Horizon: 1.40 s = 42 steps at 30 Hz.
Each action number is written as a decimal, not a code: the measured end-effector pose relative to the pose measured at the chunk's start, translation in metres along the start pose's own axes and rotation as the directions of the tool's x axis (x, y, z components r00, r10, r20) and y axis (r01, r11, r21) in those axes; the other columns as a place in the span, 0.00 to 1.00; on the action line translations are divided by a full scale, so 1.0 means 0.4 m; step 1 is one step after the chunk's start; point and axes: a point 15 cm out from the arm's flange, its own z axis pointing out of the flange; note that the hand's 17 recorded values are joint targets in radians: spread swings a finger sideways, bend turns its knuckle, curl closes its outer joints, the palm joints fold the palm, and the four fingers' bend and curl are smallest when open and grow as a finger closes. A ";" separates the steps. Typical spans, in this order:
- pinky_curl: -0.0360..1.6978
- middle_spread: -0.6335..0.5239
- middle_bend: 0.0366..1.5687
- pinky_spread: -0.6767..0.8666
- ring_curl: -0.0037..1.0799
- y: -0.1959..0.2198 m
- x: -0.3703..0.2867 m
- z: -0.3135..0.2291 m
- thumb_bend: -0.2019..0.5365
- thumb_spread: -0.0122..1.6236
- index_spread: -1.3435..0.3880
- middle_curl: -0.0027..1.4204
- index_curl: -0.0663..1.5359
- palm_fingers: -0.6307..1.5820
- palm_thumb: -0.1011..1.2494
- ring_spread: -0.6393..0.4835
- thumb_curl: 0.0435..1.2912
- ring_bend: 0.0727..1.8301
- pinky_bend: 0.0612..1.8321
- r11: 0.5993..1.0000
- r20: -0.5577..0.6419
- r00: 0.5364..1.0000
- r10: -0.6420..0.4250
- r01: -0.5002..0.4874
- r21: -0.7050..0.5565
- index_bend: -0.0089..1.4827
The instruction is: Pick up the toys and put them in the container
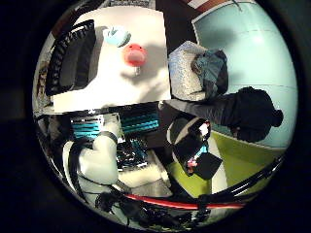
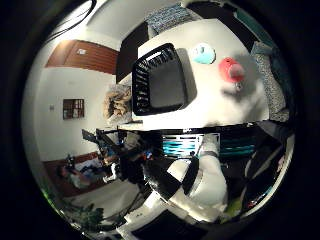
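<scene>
A black mesh container (image 2: 163,80) stands on a white table (image 2: 205,105). Beside it on the table lie a light blue round toy (image 2: 204,53) and a pink-red toy (image 2: 231,70), a little away from each other. The little finger side palm view shows the container (image 1: 73,53), the blue toy (image 1: 118,37) and the pink toy (image 1: 135,55) small and far off. My right hand (image 1: 100,155) is well away from the table, with nothing between its fingers.
A grey chair (image 1: 187,68) with dark cloth on it stands beside the table's edge. A green floor area (image 1: 238,155) lies past it. A wooden panel (image 2: 88,57) hangs on the wall behind the table.
</scene>
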 end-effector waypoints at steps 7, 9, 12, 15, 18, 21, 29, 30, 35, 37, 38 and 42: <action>0.19 0.57 0.11 0.72 0.24 -0.064 0.061 -0.020 0.24 0.65 0.57 0.23 0.21 0.34 0.40 0.76 0.19 0.12 0.22 1.000 -0.075 0.997 0.009 -0.008 0.021 0.11; 0.19 0.57 0.10 0.72 0.24 -0.084 0.090 -0.028 0.24 0.66 0.57 0.23 0.21 0.34 0.40 0.76 0.19 0.12 0.22 1.000 -0.101 0.995 0.018 -0.017 0.008 0.11; 0.19 0.57 0.10 0.72 0.24 -0.112 0.122 -0.022 0.24 0.66 0.57 0.23 0.21 0.33 0.40 0.76 0.19 0.12 0.22 0.999 -0.116 0.993 0.031 -0.032 -0.013 0.11; 0.19 0.57 0.11 0.72 0.24 -0.152 0.168 0.006 0.24 0.66 0.57 0.23 0.20 0.33 0.41 0.76 0.19 0.12 0.22 0.998 -0.128 0.991 0.048 -0.051 -0.027 0.11; 0.19 0.57 0.10 0.72 0.24 -0.182 0.211 0.038 0.24 0.66 0.57 0.23 0.20 0.33 0.41 0.76 0.19 0.12 0.22 0.997 -0.136 0.988 0.069 -0.075 -0.035 0.11; 0.19 0.57 0.10 0.72 0.25 -0.212 0.240 0.084 0.24 0.67 0.57 0.23 0.20 0.32 0.41 0.75 0.19 0.13 0.23 0.994 -0.130 0.988 0.082 -0.091 -0.059 0.10; 0.20 0.58 0.10 0.72 0.25 -0.299 0.272 0.201 0.24 0.67 0.58 0.23 0.19 0.31 0.41 0.75 0.19 0.14 0.25 0.994 -0.115 0.989 0.090 -0.096 -0.054 0.11; 0.20 0.58 0.10 0.72 0.25 -0.299 0.271 0.220 0.24 0.67 0.58 0.23 0.19 0.31 0.41 0.75 0.19 0.14 0.25 0.993 -0.111 0.989 0.095 -0.102 -0.061 0.11; 0.20 0.59 0.11 0.72 0.25 -0.330 0.282 0.329 0.24 0.67 0.58 0.23 0.19 0.31 0.42 0.75 0.19 0.14 0.25 0.990 -0.102 0.988 0.114 -0.121 -0.066 0.11; 0.19 0.59 0.10 0.72 0.25 -0.356 0.293 0.372 0.24 0.67 0.58 0.23 0.19 0.31 0.42 0.75 0.19 0.14 0.25 0.989 -0.101 0.987 0.123 -0.130 -0.066 0.11; 0.19 0.59 0.10 0.72 0.25 -0.364 0.297 0.391 0.24 0.67 0.58 0.23 0.19 0.31 0.42 0.75 0.19 0.14 0.25 0.988 -0.098 0.987 0.127 -0.134 -0.072 0.11; 0.19 0.59 0.10 0.71 0.25 -0.411 0.308 0.470 0.24 0.67 0.59 0.23 0.20 0.30 0.42 0.75 0.19 0.14 0.25 0.986 -0.078 0.987 0.142 -0.148 -0.079 0.11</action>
